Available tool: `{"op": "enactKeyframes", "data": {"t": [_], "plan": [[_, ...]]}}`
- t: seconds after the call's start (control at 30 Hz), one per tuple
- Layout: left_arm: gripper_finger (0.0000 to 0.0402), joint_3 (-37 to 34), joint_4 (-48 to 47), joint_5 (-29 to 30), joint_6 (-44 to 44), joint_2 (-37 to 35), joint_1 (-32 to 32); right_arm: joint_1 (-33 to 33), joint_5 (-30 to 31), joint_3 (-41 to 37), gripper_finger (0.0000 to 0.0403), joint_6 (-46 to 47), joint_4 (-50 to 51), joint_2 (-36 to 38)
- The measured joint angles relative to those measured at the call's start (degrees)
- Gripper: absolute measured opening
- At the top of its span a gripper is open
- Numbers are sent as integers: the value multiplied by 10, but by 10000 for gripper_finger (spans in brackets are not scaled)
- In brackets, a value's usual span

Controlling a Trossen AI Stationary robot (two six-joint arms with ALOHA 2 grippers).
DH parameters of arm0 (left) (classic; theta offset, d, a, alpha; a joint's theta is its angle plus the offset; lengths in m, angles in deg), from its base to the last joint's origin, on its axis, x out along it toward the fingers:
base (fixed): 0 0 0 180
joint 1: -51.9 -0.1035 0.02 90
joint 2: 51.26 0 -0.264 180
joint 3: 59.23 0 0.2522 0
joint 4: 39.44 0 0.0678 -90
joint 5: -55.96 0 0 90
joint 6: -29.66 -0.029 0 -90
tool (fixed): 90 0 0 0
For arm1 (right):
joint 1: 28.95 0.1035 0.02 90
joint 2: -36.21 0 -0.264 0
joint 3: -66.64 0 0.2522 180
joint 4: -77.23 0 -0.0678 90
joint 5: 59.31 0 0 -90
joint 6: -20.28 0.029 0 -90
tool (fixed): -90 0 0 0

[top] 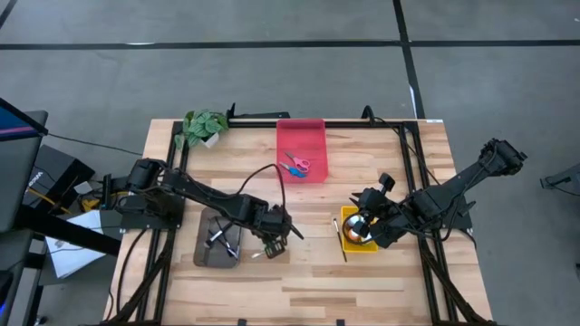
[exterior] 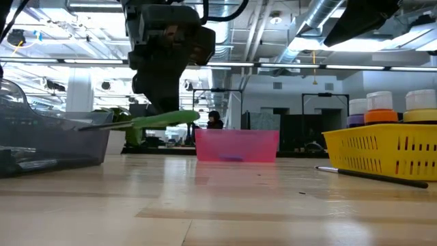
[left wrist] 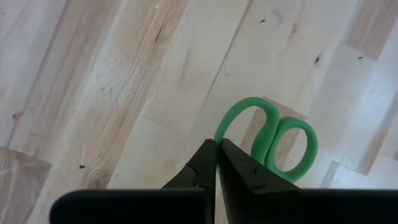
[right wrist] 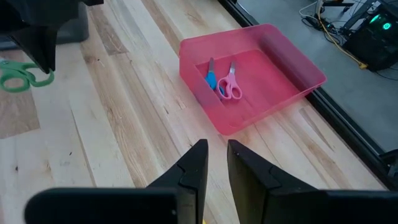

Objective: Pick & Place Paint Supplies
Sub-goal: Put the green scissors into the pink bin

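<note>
While the left gripper (left wrist: pixel 216 163) is pinched tight on the green scissors (left wrist: pixel 273 140) just beside the grey tray (top: pixel 216 243), it should lift slowly toward the red tray (top: pixel 302 145)

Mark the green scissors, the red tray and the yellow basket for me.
green scissors (left wrist: pixel 292 140): left wrist view, on a handle loop.
red tray (right wrist: pixel 217 127): right wrist view, on its near wall.
yellow basket (exterior: pixel 382 147): low view, on its front wall.

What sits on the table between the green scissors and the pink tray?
Nothing: the right wrist view shows bare wood from the green scissors, held by the left gripper, to the pink tray.
</note>
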Motion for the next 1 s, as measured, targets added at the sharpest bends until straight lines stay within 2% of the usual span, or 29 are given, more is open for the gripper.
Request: {"op": "enactKeyframes", "data": {"t": [0.27,0.73,0.83,1.0], "plan": [[0,0,29,0,-22,0,9,0,0,0,56,0,0,0],[0,0,175,19,-218,0,-28,0,0,0,56,0,5,0],[0,0,196,3,-255,0,-37,0,0,0,56,1,12,0],[0,0,212,-57,-302,-1,-50,0,0,0,56,1,15,0]]}}
